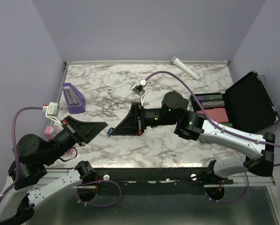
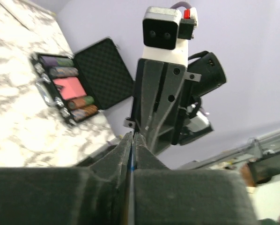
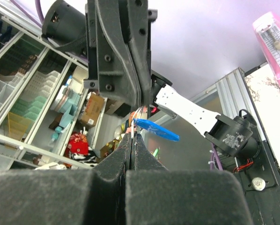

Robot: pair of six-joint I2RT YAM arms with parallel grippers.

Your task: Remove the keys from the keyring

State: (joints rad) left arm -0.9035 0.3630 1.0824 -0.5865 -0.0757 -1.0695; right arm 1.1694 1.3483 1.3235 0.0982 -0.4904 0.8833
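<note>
— What did the overhead show that the wrist cameras couldn't?

— The layout. From there I saw the whole marble worktop (image 1: 177, 147), shut in by lilac walls (image 1: 144, 28) on three sides. The open black case (image 1: 250, 96) of chips sat at the right edge, its lid leaning out past it. The purple wedge block (image 1: 73, 98) stood near the left edge. A pink object (image 1: 48, 131) sat at that same edge, and the white tube (image 1: 185, 68) lay by the far rim. The left claw (image 1: 104, 125) and right claw (image 1: 116, 130) met tip to tip over the near middle. Bare marble lay all round them, with the case and block well apart.

— And the wrists?

— The detail. The right wrist camera looked back past the near edge to shelves of storage bins (image 3: 32, 93), which the overhead didn't take in. It also showed the keyring (image 3: 158, 131), its blue tag sticking out sideways in the air between the two sets of tips. From above that was only a blue speck.

— Who had hold of it?

— The right wrist view showed the blue tag sticking out at the tips of the right claw's closed fingers, but I couldn't tell what they held. The left claw's fingers were close together too, and they held nothing. The key I couldn't make out in any view.
</note>
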